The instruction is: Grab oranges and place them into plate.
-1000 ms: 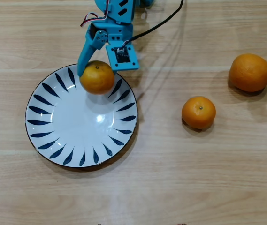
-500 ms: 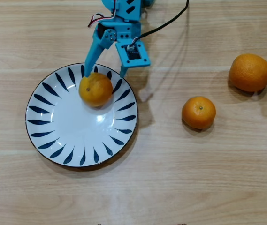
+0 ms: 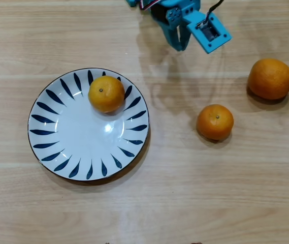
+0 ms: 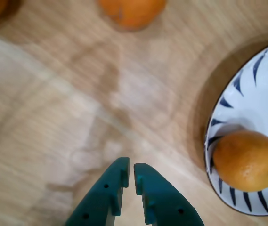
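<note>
On the wooden table point(image 3: 195, 203), seen from overhead, the plate point(image 3: 58, 137) sits left of centre, white with dark blue strokes round the rim; in the wrist view it shows at the right edge point(image 4: 265, 75). Arm is up at the top edge, gripper point(image 3: 179, 44) empty, well apart from the plate and from both loose oranges; wrist view shows the gripper point(image 4: 128, 175) with jaws nearly shut, only a thin slit between the tips, nothing held. Large orange point(image 3: 270, 78) lies far right on bare table, touching nothing. Deep orange small one point(image 3: 215, 122) lies between plate and large orange, nearer the large one, also on bare table; the wrist view catches it at the top edge point(image 4: 131, 12). Yellowish small orange point(image 3: 106, 93) already rests inside the plate, up against the upper rim, seen in the wrist view too point(image 4: 247, 160). Judged step: one of three placed, gripper in transit with two left to fetch. Next move likely calls for jaws opened wider than an orange, a swing over the deep orange small one as nearest, then a descent to straddle it; round fruit could roll if nudged off-centre
</note>
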`<control>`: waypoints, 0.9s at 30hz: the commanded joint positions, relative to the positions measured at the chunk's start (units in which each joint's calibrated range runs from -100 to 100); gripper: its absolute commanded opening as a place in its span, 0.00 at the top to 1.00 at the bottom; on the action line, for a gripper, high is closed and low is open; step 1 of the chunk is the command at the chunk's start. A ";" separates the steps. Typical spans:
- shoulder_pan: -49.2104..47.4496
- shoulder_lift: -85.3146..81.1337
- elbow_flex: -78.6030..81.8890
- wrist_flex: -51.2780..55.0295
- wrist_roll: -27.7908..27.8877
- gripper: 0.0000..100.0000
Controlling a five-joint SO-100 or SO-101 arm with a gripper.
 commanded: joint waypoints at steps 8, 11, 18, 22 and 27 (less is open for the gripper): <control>-5.49 26.27 -53.98 12.43 -2.96 0.98; -6.46 32.87 -59.05 11.91 -3.38 0.98; -8.55 43.01 -51.71 3.66 -6.41 0.98; -10.17 44.28 -41.39 -9.75 -7.56 0.98; -10.49 44.79 -38.04 -14.82 -7.77 0.98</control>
